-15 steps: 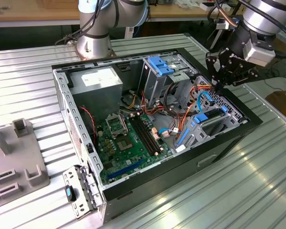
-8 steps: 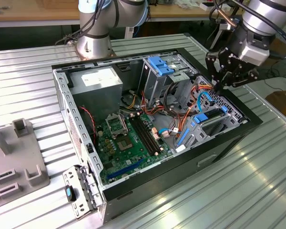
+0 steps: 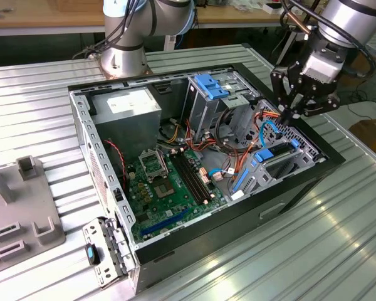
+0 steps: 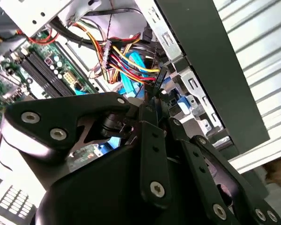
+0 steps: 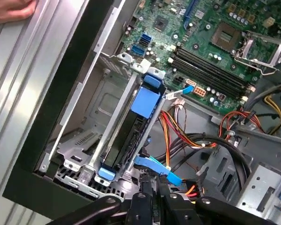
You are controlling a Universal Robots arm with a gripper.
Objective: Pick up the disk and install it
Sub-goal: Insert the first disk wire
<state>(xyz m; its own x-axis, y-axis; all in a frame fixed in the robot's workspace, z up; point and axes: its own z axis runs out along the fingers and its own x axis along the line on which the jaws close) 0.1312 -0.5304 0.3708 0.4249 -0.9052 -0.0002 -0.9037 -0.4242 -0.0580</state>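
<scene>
Well, the disk (image 5: 126,138) already sits on edge in its bay at the computer case (image 3: 288,200) corner; the gripper (image 3: 288,118) hovers just above, fingers drawn together beside a blue cable (image 5: 154,166).

The disk (image 5: 131,133) shows a bright blue carrier around a dark body, by the black case's (image 3: 288,194) edge. The motherboard (image 3: 169,188) is green (with black memory slots). Cables (image 4: 119,56) run red, yellow and orange. The drive cage (image 3: 208,88) has a blue top. The gripper (image 3: 288,115) is black; the table (image 3: 288,263) is silver, ribbed in stripes.
</scene>
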